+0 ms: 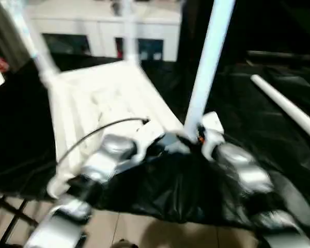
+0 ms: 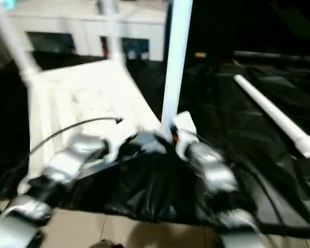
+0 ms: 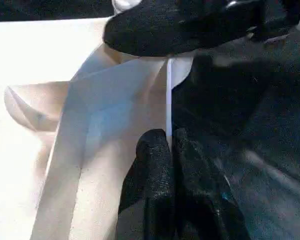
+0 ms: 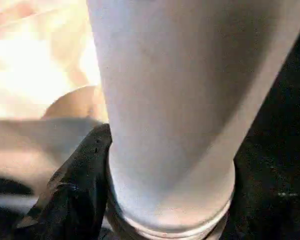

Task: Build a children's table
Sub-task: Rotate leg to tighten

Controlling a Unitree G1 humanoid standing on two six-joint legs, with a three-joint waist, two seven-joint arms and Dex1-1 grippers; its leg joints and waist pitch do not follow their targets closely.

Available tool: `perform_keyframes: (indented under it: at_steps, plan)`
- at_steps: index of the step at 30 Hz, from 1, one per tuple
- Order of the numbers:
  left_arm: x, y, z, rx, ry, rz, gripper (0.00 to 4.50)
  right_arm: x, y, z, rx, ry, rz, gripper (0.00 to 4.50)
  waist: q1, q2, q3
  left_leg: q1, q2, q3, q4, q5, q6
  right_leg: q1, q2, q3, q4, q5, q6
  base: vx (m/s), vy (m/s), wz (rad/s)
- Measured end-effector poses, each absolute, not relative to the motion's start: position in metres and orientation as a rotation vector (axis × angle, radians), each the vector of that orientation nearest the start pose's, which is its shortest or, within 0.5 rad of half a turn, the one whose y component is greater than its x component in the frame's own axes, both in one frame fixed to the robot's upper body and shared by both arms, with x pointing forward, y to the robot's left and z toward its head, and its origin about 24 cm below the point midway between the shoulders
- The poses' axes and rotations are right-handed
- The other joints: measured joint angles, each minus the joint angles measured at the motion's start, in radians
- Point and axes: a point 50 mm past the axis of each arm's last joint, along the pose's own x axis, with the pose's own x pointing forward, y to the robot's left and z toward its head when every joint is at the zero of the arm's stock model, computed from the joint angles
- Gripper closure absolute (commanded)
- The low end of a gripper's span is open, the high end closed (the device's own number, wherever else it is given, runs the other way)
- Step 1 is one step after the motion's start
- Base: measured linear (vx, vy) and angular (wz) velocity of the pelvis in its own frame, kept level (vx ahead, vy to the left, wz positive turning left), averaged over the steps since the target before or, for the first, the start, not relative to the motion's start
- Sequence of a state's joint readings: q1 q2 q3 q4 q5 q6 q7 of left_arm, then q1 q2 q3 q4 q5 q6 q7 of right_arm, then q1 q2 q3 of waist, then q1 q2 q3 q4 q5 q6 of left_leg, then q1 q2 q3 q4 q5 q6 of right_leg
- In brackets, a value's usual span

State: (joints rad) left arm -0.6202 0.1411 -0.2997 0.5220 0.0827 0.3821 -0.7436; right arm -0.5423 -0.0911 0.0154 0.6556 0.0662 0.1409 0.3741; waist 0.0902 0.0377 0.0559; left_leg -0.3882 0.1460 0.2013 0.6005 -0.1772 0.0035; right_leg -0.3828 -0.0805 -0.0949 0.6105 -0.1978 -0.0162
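Note:
The children's table top point(image 1: 93, 98) lies upside down on a black sheet, white and ribbed. Two white legs stand in its far corners point(image 1: 33, 46) point(image 1: 126, 31). A third leg point(image 1: 206, 62) stands upright at the near right corner. My right gripper point(image 1: 195, 137) is shut around that leg's base; in the right wrist view a black finger point(image 4: 80, 185) presses against the tube point(image 4: 180, 100). My left gripper point(image 3: 171, 145) is shut on the thin rim point(image 3: 168, 100) of the table top, just beside that corner. A fourth leg point(image 2: 274, 116) lies loose on the sheet to the right.
The black sheet point(image 1: 160, 191) covers the work area and ends at pale floor tiles point(image 1: 144, 230) near me. A white cabinet point(image 1: 93, 26) with dark glass doors stands behind the table top. A dark metal rack point(image 1: 5, 217) shows at the lower left.

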Motion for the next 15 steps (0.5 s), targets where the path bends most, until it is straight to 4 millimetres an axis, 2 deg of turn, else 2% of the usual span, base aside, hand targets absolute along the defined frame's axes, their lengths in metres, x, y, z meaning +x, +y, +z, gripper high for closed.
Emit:
perform_keyframes:
  at_steps: [2,3,4,8,11,15]
  plan:
    - [0.328,0.067,0.05,0.33,0.451,-0.972,4.5,0.342,-0.117,0.033,-0.014,0.271,0.444,1.76,-0.001,0.0,0.0,0.0,0.0,0.0,0.0,0.0,0.0,0.0,0.0,0.0,0.0,0.002,-0.003,0.0,0.0,0.0]
    - [0.328,0.067,0.05,0.329,0.45,-0.975,4.5,0.342,-0.117,0.033,-0.011,0.269,0.445,1.2,-0.001,0.0,0.0,0.0,0.0,0.0,0.0,0.0,0.0,0.0,0.0,0.0,0.0,0.003,-0.004,0.0,0.0,0.0]
    - [0.328,0.068,0.05,0.33,0.449,-0.978,4.5,0.342,-0.117,0.034,-0.003,0.267,0.447,1.2,-0.001,0.0,0.0,0.0,0.0,0.0,0.0,0.0,0.0,0.0,0.0,0.0,0.0,0.003,-0.004,0.0,0.0,0.0]
    - [0.327,0.072,0.053,0.352,0.441,-1.018,4.5,0.341,-0.117,0.036,0.024,0.257,0.498,0.7,-0.001,0.0,0.0,-0.001,0.0,0.0,-0.002,0.0,0.0,-0.002,0.0,0.0,-0.001,0.002,-0.003,0.0,0.0,0.0]
    - [0.325,0.078,0.054,0.364,0.435,-1.053,4.5,0.338,-0.116,0.035,-0.012,0.249,0.568,0.65,0.001,0.001,0.0,-0.003,0.0,0.0,-0.003,0.0,0.0,-0.004,0.0,-0.001,0.0,0.002,-0.003,0.0,0.0,0.0]
    - [0.322,0.082,0.055,0.382,0.432,-1.104,4.5,0.333,-0.121,0.035,-0.055,0.241,0.641,0.65,0.012,0.001,0.0,-0.006,0.0,0.0,-0.002,0.0,0.0,-0.005,0.0,-0.001,-0.001,0.002,-0.003,0.0,0.0,0.0]
